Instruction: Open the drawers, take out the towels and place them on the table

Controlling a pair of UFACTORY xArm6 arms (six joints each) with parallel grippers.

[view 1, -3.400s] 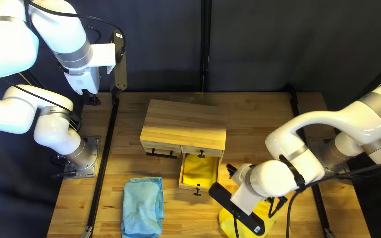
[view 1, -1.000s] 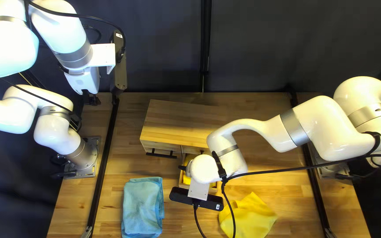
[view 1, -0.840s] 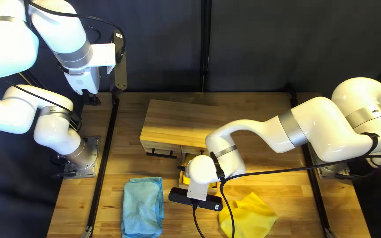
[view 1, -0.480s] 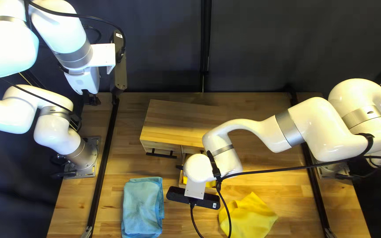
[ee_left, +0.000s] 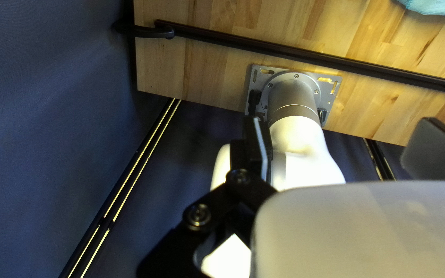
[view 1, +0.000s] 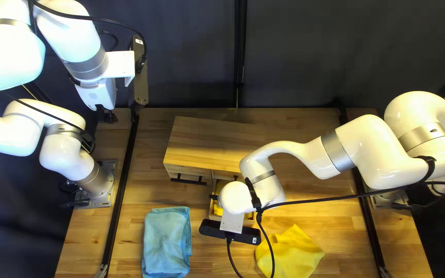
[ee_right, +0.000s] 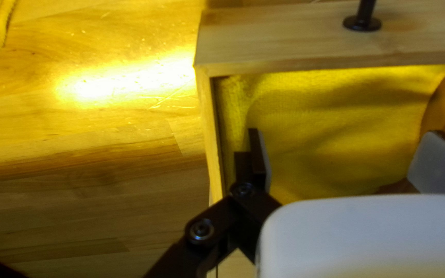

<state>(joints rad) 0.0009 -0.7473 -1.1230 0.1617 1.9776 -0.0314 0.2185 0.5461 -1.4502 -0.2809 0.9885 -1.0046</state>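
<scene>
Right gripper (ee_right: 346, 154) is spread wide and down inside the open drawer (ee_right: 323, 42), a small pale-wood box with a round black knob (ee_right: 361, 19). One flat black finger (ee_right: 259, 150) runs right along the side wall, over the fuzzy yellow towel (ee_right: 342, 108) folded in there. Can't really tell if it's touching the cloth. Out on the butcher-block table (view 1: 323, 227) are a rumpled yellow towel (view 1: 290, 255) and a neatly folded blue terry towel (view 1: 166, 241). Left gripper (ee_left: 346, 146) is wide open, holding nothing, up above its own metal base plate (ee_left: 332, 83).
</scene>
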